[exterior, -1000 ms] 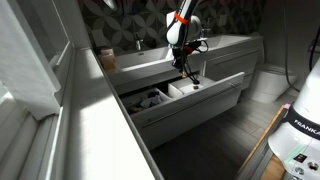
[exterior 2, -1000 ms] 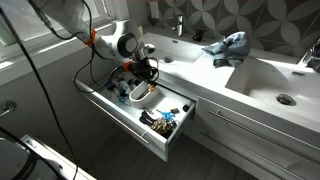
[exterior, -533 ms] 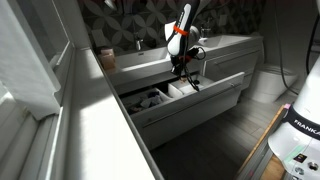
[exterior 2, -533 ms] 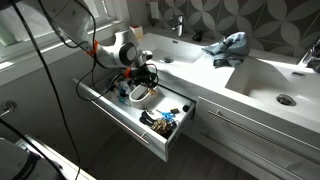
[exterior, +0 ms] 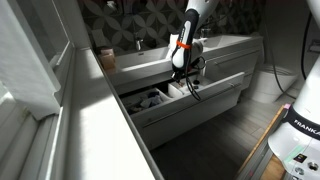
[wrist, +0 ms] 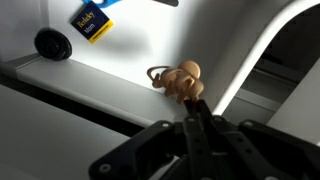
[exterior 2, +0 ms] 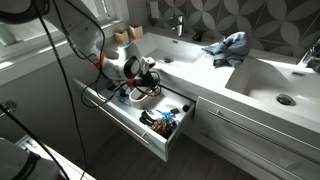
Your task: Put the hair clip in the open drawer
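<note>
In the wrist view my gripper point(wrist: 192, 108) has its two dark fingers pressed together on a small claw-shaped hair clip point(wrist: 181, 79), which looks tan here. The clip hangs at the fingertips over a white divider inside the open drawer point(wrist: 90, 85). In both exterior views the gripper point(exterior: 188, 86) point(exterior 2: 150, 88) reaches down into the wide white open drawer point(exterior: 205, 97) point(exterior 2: 128, 124) below the vanity top. The clip shows as a small tan bit in the exterior views.
The drawer holds a white U-shaped divider, dark small items point(exterior 2: 161, 120), a blue label point(wrist: 92, 22) and a black round thing point(wrist: 48, 43). A blue cloth point(exterior 2: 228, 45) lies on the counter between the sinks. A chrome faucet point(exterior 2: 180, 25) stands behind.
The arm has come down and the gripper has sunk lower into the open drawer. The fingers stay shut on the clip.
</note>
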`<control>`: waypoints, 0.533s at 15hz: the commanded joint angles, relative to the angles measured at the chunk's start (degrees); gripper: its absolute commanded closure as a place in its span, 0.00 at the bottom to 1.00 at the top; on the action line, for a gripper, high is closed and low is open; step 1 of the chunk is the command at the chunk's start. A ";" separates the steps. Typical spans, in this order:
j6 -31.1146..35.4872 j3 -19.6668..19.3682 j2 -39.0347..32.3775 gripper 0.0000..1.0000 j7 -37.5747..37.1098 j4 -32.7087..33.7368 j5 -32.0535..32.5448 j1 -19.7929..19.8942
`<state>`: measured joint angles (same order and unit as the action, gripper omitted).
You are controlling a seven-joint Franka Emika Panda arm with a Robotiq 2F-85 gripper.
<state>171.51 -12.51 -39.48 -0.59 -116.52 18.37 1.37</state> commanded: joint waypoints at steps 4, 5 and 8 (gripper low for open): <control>9.85 -2.88 -6.06 0.98 0.68 2.41 -3.01 -2.17; 10.48 -2.75 -6.78 0.98 1.20 2.72 -3.42 -2.16; 13.75 -3.33 -9.16 0.98 1.94 3.63 -4.35 -2.92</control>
<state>181.73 -14.26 -45.49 -0.14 -114.62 16.51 0.27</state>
